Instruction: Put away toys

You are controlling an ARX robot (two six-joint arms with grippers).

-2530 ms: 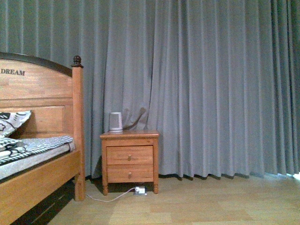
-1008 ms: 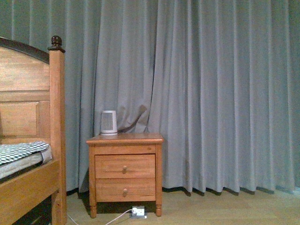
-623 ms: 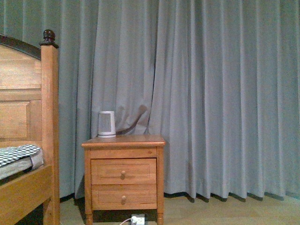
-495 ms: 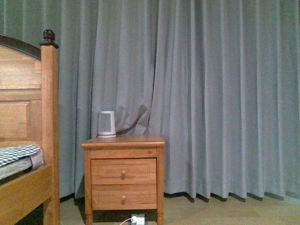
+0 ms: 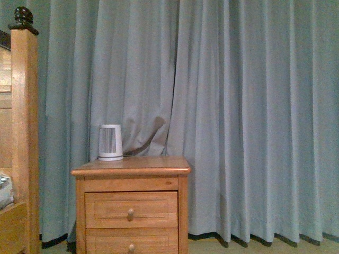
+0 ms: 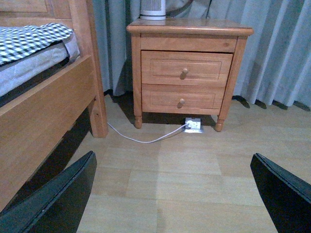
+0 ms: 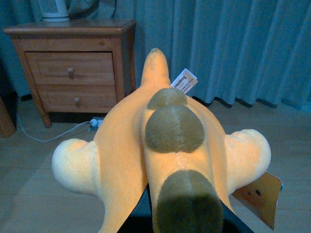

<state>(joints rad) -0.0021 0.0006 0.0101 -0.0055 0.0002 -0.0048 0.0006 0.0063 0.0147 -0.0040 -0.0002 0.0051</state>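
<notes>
Nearest us, our right hand (image 7: 145, 221) is clamped on the soft orange-yellow plush animal (image 7: 165, 145), held above the floor. Our left hand (image 6: 172, 160) is spread wide over the pale wooden plank floor (image 6: 194, 184), which runs to the two-drawer wooden nightstand (image 5: 131, 211) at 12 o'clock. The wooden bed frame's (image 6: 43, 111) edge lies at 9 o'clock.

A two-drawer wooden nightstand (image 5: 131, 211) stands against grey-blue curtains (image 5: 249, 106). A small white slatted appliance (image 5: 110, 143) sits upright on the left of its top. Just beside the nightstand rises the post (image 5: 24, 132) of a wooden bed with checked bedding (image 6: 29, 39). Beneath the nightstand, a power strip (image 6: 193, 124) lies on the wood floor (image 6: 194, 184), its white cable (image 6: 141, 141) trailing bedward.
</notes>
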